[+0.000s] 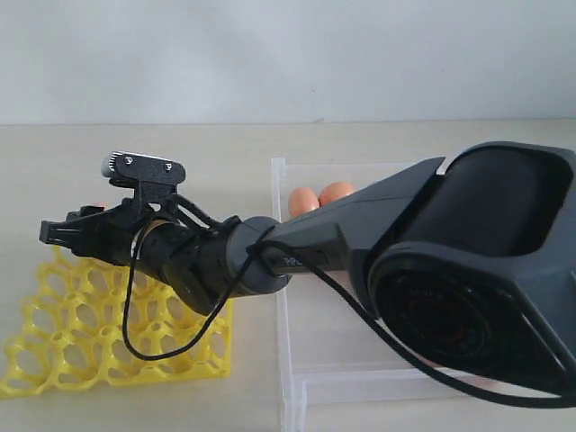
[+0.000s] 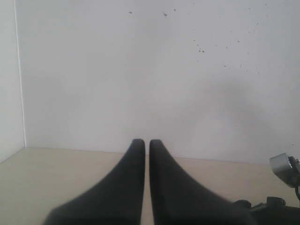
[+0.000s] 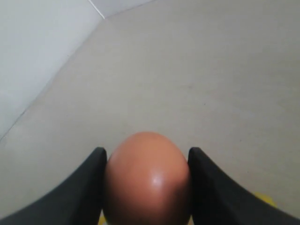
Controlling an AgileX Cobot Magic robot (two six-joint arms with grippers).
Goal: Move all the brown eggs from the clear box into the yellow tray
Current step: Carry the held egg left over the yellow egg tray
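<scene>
Near: gripping an egg [image 3: 147, 183] in right gripper [image 3: 146, 152], hanging above tray [image 1: 54, 351]. Lower straight over a free cup; seat fully before easing jaws apart; no squeezing harder. Left gripper [image 2: 146, 143] pinched closed, empty. Farther back, two eggs [image 1: 303, 200] waiting in box [image 1: 342, 373].

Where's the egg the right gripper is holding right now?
The brown egg is clamped in the right gripper, which reaches across to the left of the exterior view, over the yellow tray's far edge, left of the clear box.
</scene>
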